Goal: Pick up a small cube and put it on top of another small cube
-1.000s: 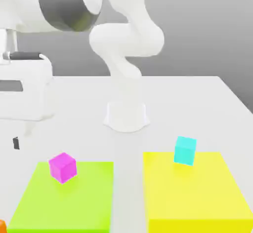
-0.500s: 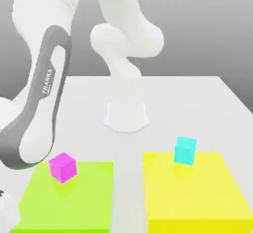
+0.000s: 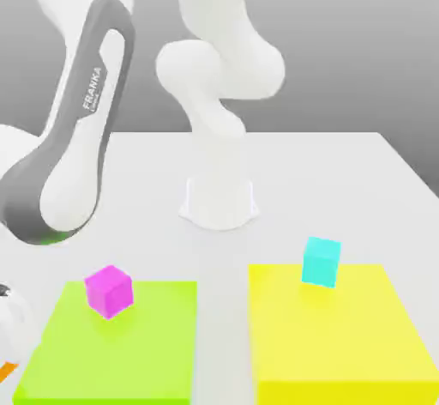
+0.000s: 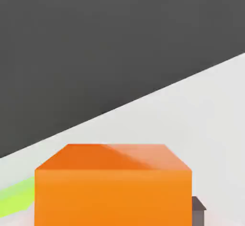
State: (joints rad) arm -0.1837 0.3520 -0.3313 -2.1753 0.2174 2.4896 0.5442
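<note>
A magenta cube [image 3: 109, 290] rests on the lime-green pad [image 3: 120, 352]. On the back edge of the yellow pad [image 3: 343, 343] sits a cyan cube [image 3: 321, 261]. An orange cube [image 4: 113, 186] looms very close in the hand view, held in my gripper off the table with a strip of the green pad beside it. In the exterior view a sliver of that orange cube [image 3: 6, 371] peeks in at the left edge, in my gripper [image 3: 9, 343], whose white hand is cut off by the frame.
My arm's grey-and-white forearm [image 3: 73, 146] slants down over the table's left side. The arm's round base [image 3: 219, 202] stands at the table's middle back. A bare white strip separates the two pads.
The arm has swung, so the forearm now slants down to the left edge and the hand is lower. The orange sliver shows slightly higher than one second ago. Magenta and cyan cubes have not moved.
</note>
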